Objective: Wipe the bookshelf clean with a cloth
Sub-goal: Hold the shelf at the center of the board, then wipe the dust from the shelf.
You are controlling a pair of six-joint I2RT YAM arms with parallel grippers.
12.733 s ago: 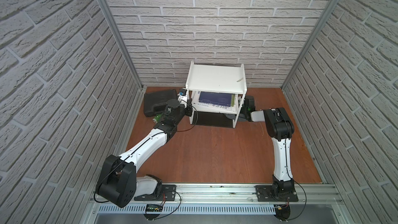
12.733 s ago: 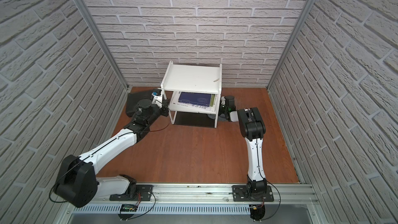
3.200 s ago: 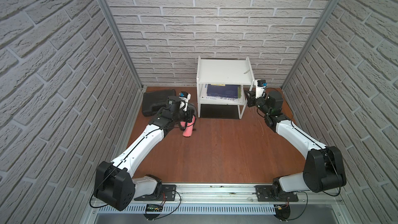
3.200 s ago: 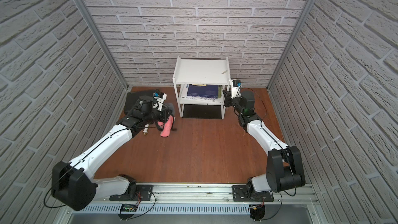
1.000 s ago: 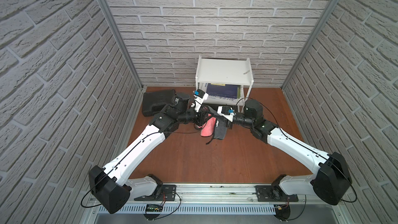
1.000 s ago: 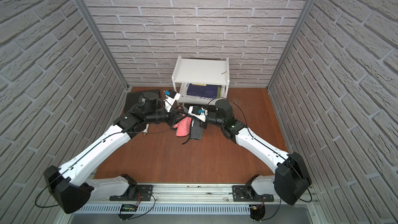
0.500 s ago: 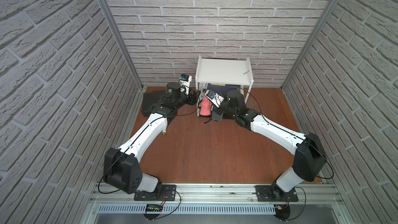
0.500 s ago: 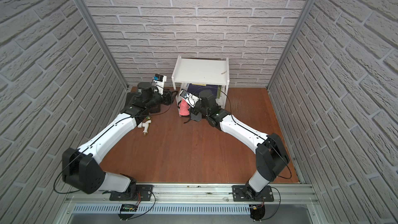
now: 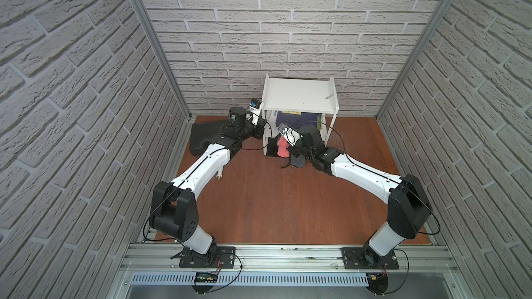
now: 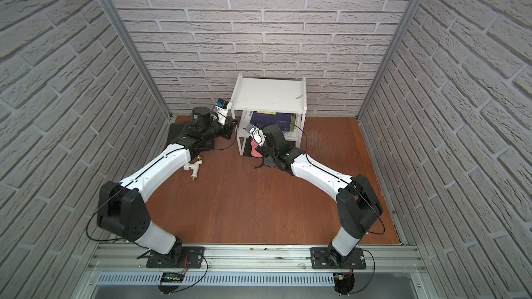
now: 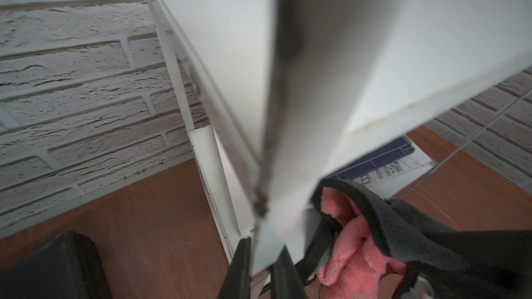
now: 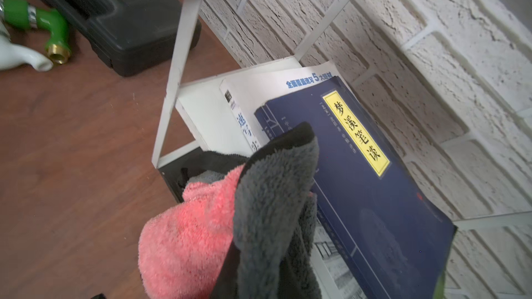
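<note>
The white bookshelf stands against the back wall. My left gripper is at its front left leg, with both black fingers shut on that white leg. My right gripper hovers low in front of the shelf's left half, shut on a pink and grey cloth. The cloth hangs down by the lower tier and hides the right fingers in the right wrist view.
A blue book lies on a white book on the middle shelf. A black ribbed case sits left of the shelf. A white pipe fitting and a green one lie on the floor nearby. A small scrap rests on the top board.
Both arms moved from the middle of the floor back to the shelf. The left gripper let go of the cloth and closed on the shelf's leg. The right one kept the cloth.
</note>
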